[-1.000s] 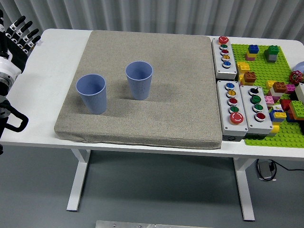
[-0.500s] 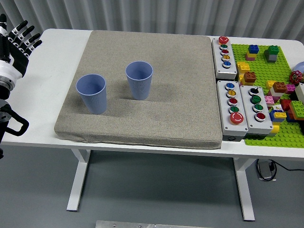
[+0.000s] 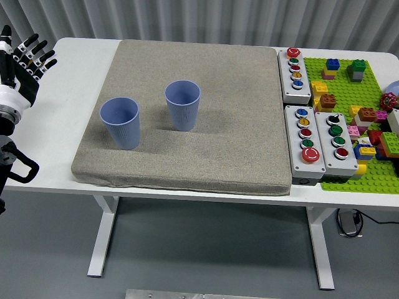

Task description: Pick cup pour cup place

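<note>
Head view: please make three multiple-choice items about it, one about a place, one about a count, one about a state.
1. Where do the blue cups stand?
A. on the grey mat
B. on the green brick plate
C. on the bare table

2. How many grey button boxes lie right of the mat?
A. one
B. three
C. five

3. What state is the left hand in?
A. shut on a cup
B. open, holding nothing
C. pressing a button

Key: 1 A, the left cup and the right cup both stand upright on the grey mat. 2 B, one button box is behind, two in front. 3 B, the left hand is at the table's left edge with fingers spread.
</note>
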